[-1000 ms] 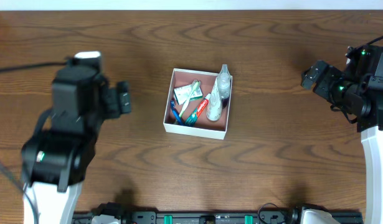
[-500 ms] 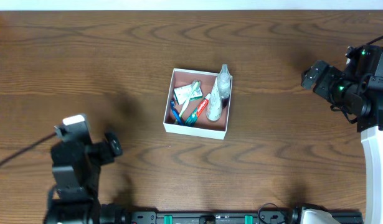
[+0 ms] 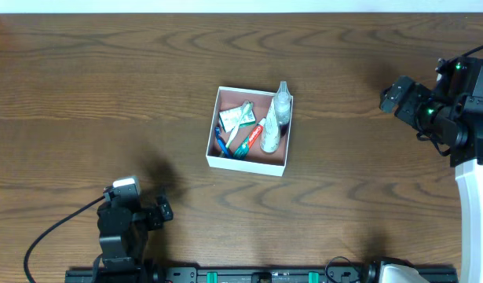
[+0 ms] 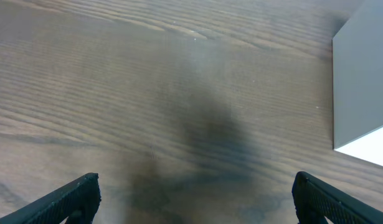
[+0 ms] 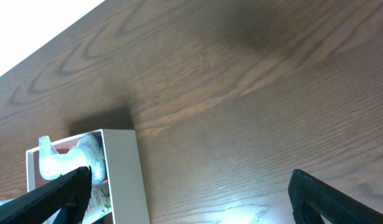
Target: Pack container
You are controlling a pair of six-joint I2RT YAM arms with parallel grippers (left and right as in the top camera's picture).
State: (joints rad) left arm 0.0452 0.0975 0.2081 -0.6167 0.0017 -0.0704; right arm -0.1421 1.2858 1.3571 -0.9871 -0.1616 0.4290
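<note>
Container [image 3: 246,163]: shallow square box with white walls and a reddish-brown floor. It sits at the centre of the surface [image 3: 107,79], well apart from both hands.
Contents: white bottle [image 3: 272,132] along the right wall. Clear bottle [image 3: 283,98] at the far-right corner, its top at the rim. Red-green-white tube [image 3: 249,140] in the middle. Green-white sachet [image 3: 236,116] toward the far-left corner. Blue item [image 3: 221,141] by the left wall, kind not identifiable.
Left hand [image 3: 162,211]: low at the near-left edge of the surface. Fingers [image 4: 70,200] are spread wide and hold nothing, with bare wood between them.
Right hand [image 3: 392,94]: at the far right, directed toward the container. Fingers [image 5: 60,193] are spread wide and hold nothing. The box corner shows at lower left in the wrist view.
</note>
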